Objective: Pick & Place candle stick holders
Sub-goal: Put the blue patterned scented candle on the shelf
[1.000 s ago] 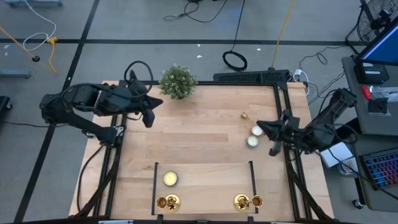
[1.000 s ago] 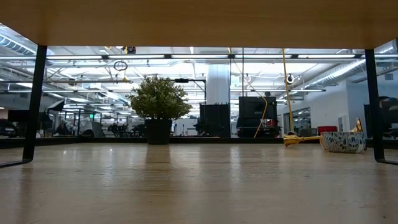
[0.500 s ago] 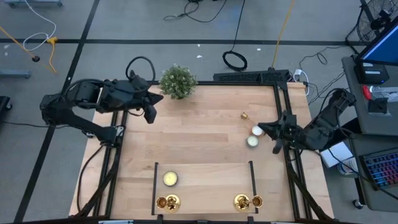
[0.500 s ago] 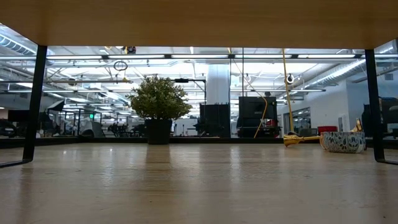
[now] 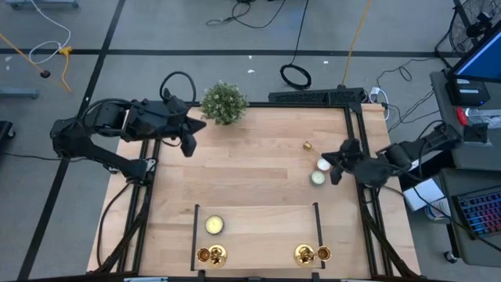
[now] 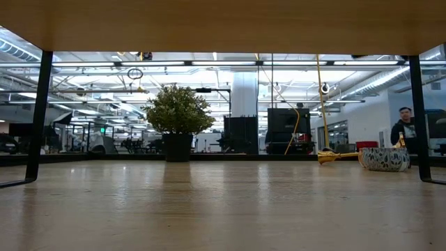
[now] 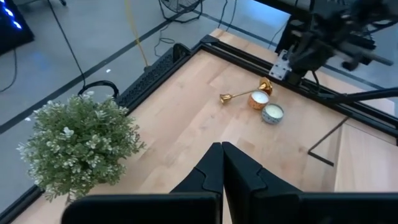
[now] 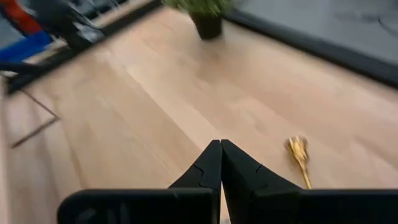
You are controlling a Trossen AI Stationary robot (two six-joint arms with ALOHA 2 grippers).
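Left arm: parked at the table's far left corner, its left gripper (image 5: 188, 146) clenched on nothing, hanging over bare wood beside the plant (image 5: 224, 102).

Plant: a bushy green pot at the back edge, left of middle; no part of the job.

Marked bay: a dark-lined rectangle at the front edge. In it, from left, a holder (image 5: 211, 254) standing in the left corner with a round candle (image 5: 214, 225) just behind it, and a second holder (image 5: 305, 253) in the right corner with a small gold piece touching its side.

Loose holder: the third holder (image 5: 308, 146) lies tipped on its side toward the table's back right, well apart from the bay. The left wrist view shows its slim stem flat on the wood, with two small candle cups (image 5: 320, 171) just beside it.

Right arm: reaches in from the right edge, its right gripper (image 5: 337, 174) pinched shut and empty, well above the table by the cups and near the fallen holder.

Step in hand: as I read it, the approach to the last holder; two look placed already, one is left.

Next move: the right fingers would need to part, line up across the stem, and come down without knocking the cups. A lying stem is thin and may roll, so the pinch wants to be square, then lifted and carried to the bay.
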